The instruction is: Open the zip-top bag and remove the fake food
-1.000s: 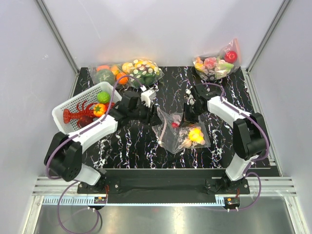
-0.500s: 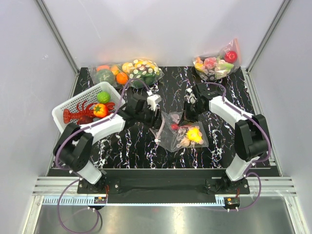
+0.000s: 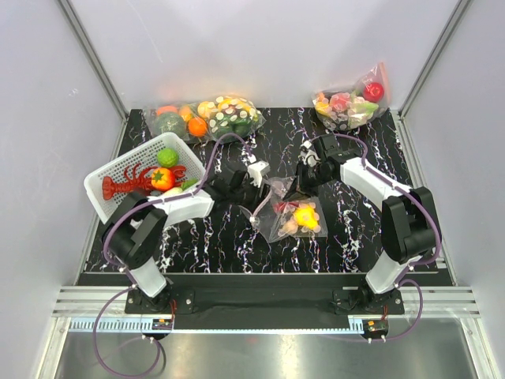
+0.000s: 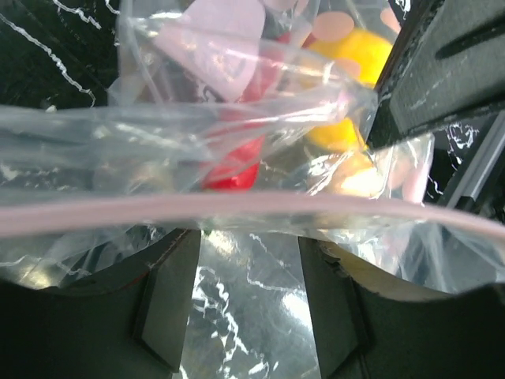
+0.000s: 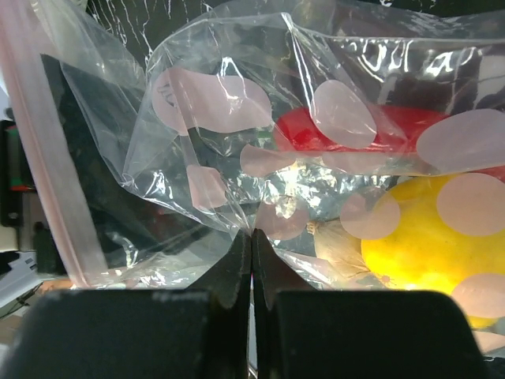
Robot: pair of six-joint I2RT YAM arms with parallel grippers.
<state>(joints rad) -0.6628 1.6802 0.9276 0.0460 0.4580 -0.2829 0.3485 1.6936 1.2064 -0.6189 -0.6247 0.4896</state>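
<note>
Clear polka-dotted zip-top bag [image 3: 293,207], mid-frame: right claw [image 5: 252,245] pinches its film tight; left claw [image 4: 248,316] gapes at its pink strip [image 4: 237,207].

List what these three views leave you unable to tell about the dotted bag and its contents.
Top view: whether the zip-top bag is unzipped; too small, left gripper overlaps its edge.
Left wrist view: the fake food is only red and yellow smears behind creased, glaring plastic.
Right wrist view: the tan piece beside the yellow fruit is half hidden by dots and folds.
</note>
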